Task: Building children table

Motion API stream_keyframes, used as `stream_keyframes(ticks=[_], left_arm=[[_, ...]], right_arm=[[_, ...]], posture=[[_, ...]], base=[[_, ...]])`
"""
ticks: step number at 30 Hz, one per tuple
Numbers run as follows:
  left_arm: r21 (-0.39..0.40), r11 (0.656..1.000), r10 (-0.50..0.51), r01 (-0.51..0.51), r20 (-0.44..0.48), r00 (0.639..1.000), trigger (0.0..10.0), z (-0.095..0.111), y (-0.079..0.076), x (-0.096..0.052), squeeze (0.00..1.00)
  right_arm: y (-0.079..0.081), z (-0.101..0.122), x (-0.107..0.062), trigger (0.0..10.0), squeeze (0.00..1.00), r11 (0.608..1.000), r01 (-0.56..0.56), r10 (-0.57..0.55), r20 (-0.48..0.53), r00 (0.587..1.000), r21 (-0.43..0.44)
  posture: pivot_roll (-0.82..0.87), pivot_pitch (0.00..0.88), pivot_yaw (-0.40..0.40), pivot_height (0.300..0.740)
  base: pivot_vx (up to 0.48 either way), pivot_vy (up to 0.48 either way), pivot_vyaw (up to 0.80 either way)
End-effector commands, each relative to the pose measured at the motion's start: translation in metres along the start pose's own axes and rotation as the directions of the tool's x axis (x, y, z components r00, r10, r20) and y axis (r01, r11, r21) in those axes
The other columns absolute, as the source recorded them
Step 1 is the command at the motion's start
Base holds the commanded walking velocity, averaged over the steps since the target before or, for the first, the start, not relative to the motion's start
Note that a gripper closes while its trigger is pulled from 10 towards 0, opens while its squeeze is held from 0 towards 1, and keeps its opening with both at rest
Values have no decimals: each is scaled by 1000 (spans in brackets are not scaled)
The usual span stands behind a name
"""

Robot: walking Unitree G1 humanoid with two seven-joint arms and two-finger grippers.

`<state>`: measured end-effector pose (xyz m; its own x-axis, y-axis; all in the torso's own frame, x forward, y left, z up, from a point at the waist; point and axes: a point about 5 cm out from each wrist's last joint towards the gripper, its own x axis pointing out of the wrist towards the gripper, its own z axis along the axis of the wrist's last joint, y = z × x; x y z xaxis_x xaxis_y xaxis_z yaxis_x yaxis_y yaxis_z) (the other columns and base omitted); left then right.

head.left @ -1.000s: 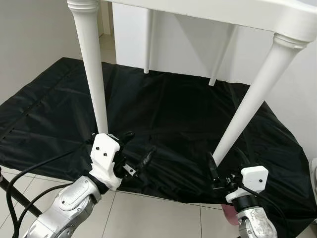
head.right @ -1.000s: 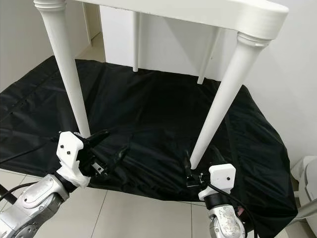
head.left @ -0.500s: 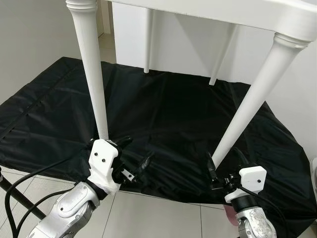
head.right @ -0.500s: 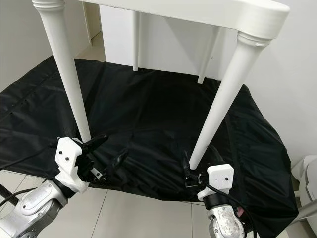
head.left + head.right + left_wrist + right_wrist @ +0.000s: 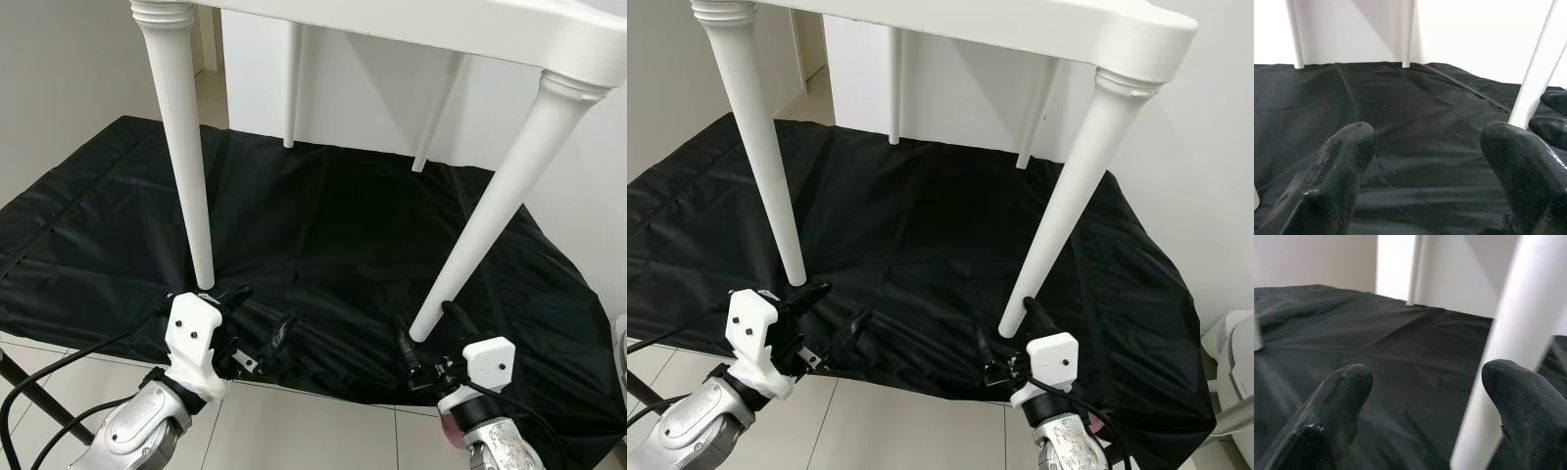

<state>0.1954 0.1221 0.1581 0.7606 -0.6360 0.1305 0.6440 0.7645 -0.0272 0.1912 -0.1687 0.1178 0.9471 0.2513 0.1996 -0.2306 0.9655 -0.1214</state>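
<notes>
A white children's table [image 5: 441, 24] stands upright on a black sheet [image 5: 333, 225]. Its near left leg [image 5: 186, 157] and near right leg [image 5: 490, 215] rest on the sheet's front part, and two far legs [image 5: 292, 88] stand by the wall. My left gripper [image 5: 263, 307] is open, low over the sheet's front edge, just in front of and right of the near left leg's foot. My right gripper [image 5: 425, 321] is open, its fingers either side of the near right leg's foot; the right wrist view shows that leg [image 5: 1508, 357] between the fingers [image 5: 1337, 406].
The sheet covers a work table above a light tiled floor [image 5: 313, 431], its front edge just under both grippers. White walls stand behind and to the right of the table. A white object [image 5: 1236, 362] sits at the far right edge. Black cables [image 5: 59, 352] trail from my left arm.
Both grippers have drawn back toward me and dropped lower. The left one has come away from the near left leg, whose foot now shows. The table has not moved.
</notes>
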Motion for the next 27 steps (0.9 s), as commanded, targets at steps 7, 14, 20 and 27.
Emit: stream_keyframes(ticks=[7, 14, 20, 27], left_arm=[[22, 977, -211, 212, -12, 977, 10000, -4, -8, -7, 0], [14, 932, -360, 363, -90, 928, 10000, -14, -15, -23, 0], [7, 909, -413, 417, -126, 902, 10000, -15, -15, -29, 0], [-26, 861, -502, 507, -199, 842, 10000, -22, -15, -40, 0]], right_arm=[[5, -4, -3, 10000, 0, 997, -72, 72, -29, 997, 23], [25, -16, -5, 10000, 0, 916, -388, 398, -100, 912, 102], [24, -19, -5, 10000, 0, 859, -499, 511, -125, 850, 120], [19, -27, -12, 10000, 0, 712, -682, 702, -195, 685, 165]], posture=[[-6, 0, -63, 740], [1, 0, -77, 740], [5, 0, -88, 740], [9, 0, -90, 740]], base=[[0, 0, 0], [0, 0, 0], [0, 0, 0], [0, 0, 0]])
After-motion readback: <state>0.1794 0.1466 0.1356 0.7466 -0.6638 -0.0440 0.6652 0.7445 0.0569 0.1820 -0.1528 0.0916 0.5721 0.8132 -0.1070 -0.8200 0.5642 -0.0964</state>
